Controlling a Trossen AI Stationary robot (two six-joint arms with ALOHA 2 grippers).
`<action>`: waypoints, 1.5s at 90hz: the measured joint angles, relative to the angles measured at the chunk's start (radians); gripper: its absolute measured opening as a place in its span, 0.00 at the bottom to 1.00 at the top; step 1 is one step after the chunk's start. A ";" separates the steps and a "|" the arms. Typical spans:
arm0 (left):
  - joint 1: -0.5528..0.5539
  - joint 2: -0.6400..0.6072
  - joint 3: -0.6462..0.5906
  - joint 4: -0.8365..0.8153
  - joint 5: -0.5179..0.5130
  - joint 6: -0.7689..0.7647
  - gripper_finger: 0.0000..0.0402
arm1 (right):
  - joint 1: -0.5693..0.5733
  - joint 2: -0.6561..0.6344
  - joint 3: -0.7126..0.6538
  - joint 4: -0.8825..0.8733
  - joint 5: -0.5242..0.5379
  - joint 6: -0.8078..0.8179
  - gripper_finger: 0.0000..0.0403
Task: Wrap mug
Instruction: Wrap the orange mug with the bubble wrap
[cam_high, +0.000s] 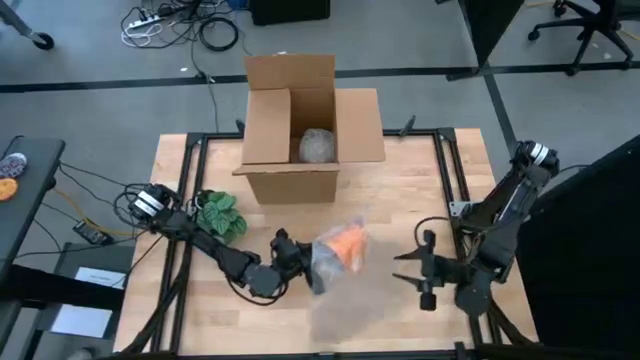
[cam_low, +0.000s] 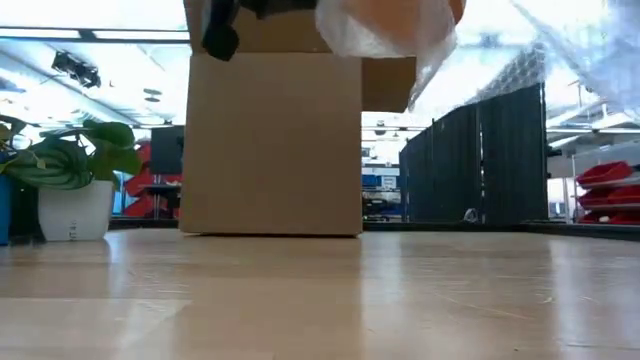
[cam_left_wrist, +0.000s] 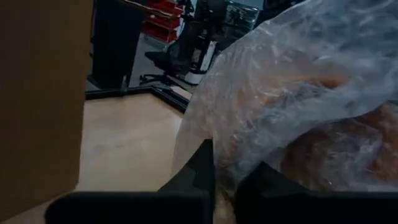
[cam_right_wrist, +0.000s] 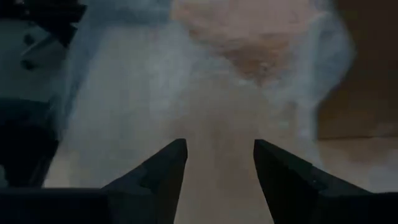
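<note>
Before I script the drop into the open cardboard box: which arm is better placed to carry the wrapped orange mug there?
Left. The left gripper is shut on the orange mug in clear bubble wrap, lifted above the table. The right gripper is open and holds nothing, though a loose end of wrap hangs before it. The open brown cardboard box stands just beyond.

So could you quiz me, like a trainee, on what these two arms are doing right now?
1. True or false: the left gripper holds the orange mug in bubble wrap above the table.
2. What sits inside the open cardboard box? A) a plant B) a wrapped bundle C) a cable
3. Fill in: the right gripper is ____ and holds nothing.

Key: 1 true. 2 B, the wrapped bundle; the potted plant stands on the table left of the box. 3 open.
</note>
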 joint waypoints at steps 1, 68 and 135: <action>-0.001 0.000 0.000 0.000 0.000 0.002 0.01 | -0.002 -0.003 0.000 -0.007 0.011 0.002 0.42; 0.020 0.000 0.000 -0.088 -0.111 -0.068 0.01 | -0.222 0.429 -0.002 0.389 -0.040 0.000 0.03; 0.115 0.066 0.297 -0.983 0.211 -0.454 0.00 | -0.303 0.679 -0.002 1.022 -0.187 -0.188 0.00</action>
